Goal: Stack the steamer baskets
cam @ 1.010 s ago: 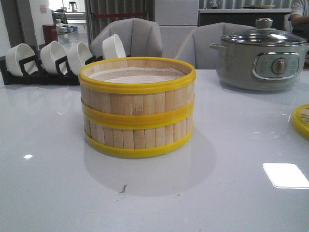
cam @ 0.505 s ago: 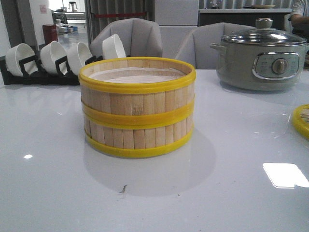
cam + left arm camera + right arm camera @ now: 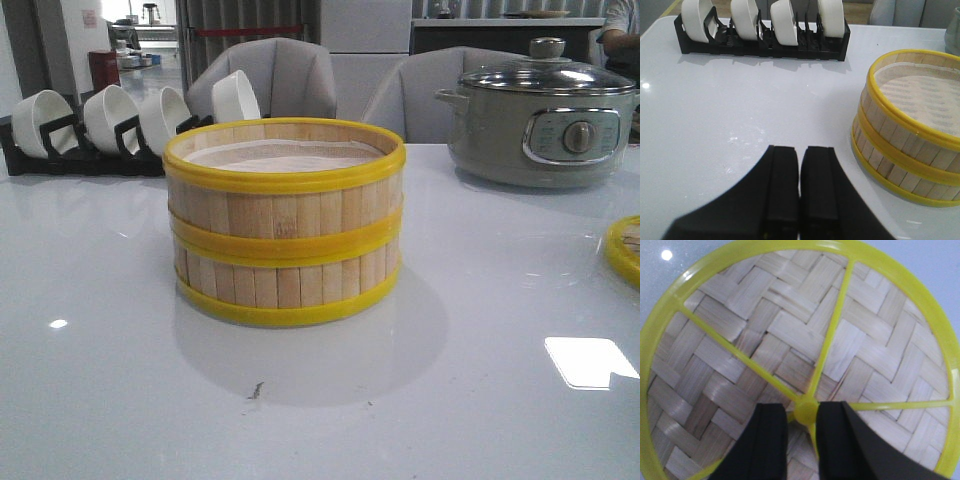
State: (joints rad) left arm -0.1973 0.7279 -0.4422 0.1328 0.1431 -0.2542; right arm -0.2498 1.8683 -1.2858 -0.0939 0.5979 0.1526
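Two steamer baskets stand stacked in the middle of the table, the upper basket (image 3: 285, 195) squarely on the lower basket (image 3: 285, 285). The stack also shows in the left wrist view (image 3: 910, 125). The woven lid (image 3: 765, 340) with its yellow rim lies flat at the table's right edge (image 3: 625, 250). My right gripper (image 3: 803, 407) hangs just over the lid with its fingers parted either side of the yellow centre knob (image 3: 805, 410). A gap shows beside the knob. My left gripper (image 3: 800, 148) is shut and empty, above the table left of the stack. Neither gripper shows in the front view.
A black rack with several white bowls (image 3: 100, 125) stands at the back left and also shows in the left wrist view (image 3: 760, 42). A grey-green electric pot with a glass lid (image 3: 545, 120) stands at the back right. Grey chairs (image 3: 290, 75) are behind the table.
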